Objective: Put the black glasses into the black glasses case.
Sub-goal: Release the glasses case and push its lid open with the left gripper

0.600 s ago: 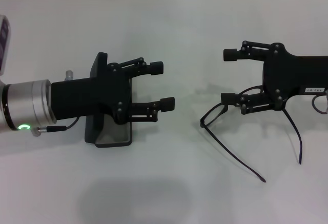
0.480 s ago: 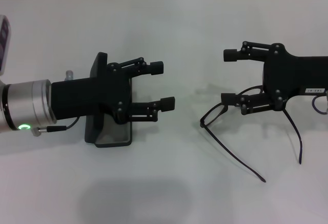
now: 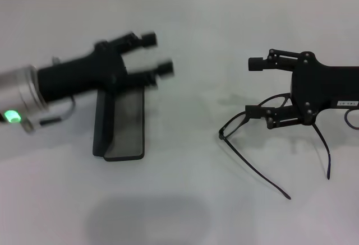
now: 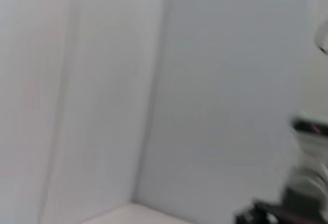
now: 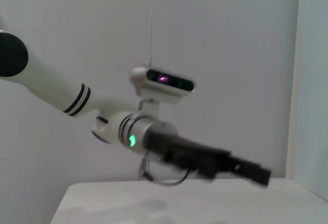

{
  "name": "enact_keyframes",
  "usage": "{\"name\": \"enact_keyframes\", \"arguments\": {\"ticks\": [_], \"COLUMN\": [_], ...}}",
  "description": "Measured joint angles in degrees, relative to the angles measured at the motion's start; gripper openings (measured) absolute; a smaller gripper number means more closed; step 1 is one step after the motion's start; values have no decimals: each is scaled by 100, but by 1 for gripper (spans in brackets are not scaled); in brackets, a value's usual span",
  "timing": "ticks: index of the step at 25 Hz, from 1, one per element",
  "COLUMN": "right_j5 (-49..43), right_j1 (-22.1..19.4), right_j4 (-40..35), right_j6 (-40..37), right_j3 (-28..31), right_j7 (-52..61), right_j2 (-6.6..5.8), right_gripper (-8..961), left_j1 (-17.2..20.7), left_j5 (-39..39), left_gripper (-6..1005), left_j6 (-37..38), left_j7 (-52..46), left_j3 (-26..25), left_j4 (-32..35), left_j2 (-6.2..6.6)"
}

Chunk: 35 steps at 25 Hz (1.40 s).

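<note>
The black glasses lie unfolded on the white table at the right, their temple arms pointing toward the near edge. My right gripper hovers over their front, open wide, with its lower finger above the rim and nothing clamped. At the left, the black glasses case stands open, grey lining up and its lid upright along the left side. My left gripper, open and blurred by motion, is angled past the case's far end. The right wrist view shows my left arm above the table.
White table with a tiled wall seam behind. A soft shadow lies near the front edge. The left wrist view shows only a blurred wall and a blurred piece of robot hardware.
My left arm has swung from directly over the case toward the far left, uncovering the case. My right gripper shifted slightly right; the glasses stayed put.
</note>
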Motion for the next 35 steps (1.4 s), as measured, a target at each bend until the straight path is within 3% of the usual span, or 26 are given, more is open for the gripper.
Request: {"name": "enact_keyframes", "arguments": {"ticks": [3,5,8,10,13,15,19,27,35], "right_j5": [0,1,1,0,1,1,-13,-71,-71], "right_j1": [-16,-30,-72,-105,-122,-123,-122,-130,-137], "right_j4": [0,0,-1,-20,-47,-52,-71,-101,-114], "right_j6": [0,-9,-40,-41,-33,-32,-29,-39,-40], "right_j3": [0,0,0,0,0,0,-1,-1,-7], "right_j7": [0,0,0,0,1,1,0,-45,-49], "right_j2": [-1,-14,-39,-44,-44,-45,-42,-9,4], "right_gripper": [884,885,885,885,885,885,885,884,884], "left_j1": [-29,-27,32,117,289,410,506,495,369], "left_j5": [158,705,1940,2819,4150,4615,4821,5048,6027], "left_gripper": [843,839,834,831,826,822,815,781,743], "left_j6": [-342,-712,-860,-845,-817,-823,-871,-1128,-1471], "left_j7": [-1467,-2874,-4640,-5593,-6552,-6947,-7419,-7661,-8417], "left_j3": [-200,-182,-177,-154,57,450,1129,1465,2208], "left_j4": [550,1330,2598,3483,4745,5253,5464,5334,5353], "left_j2": [152,263,255,98,-290,-412,-404,-407,-404]}}
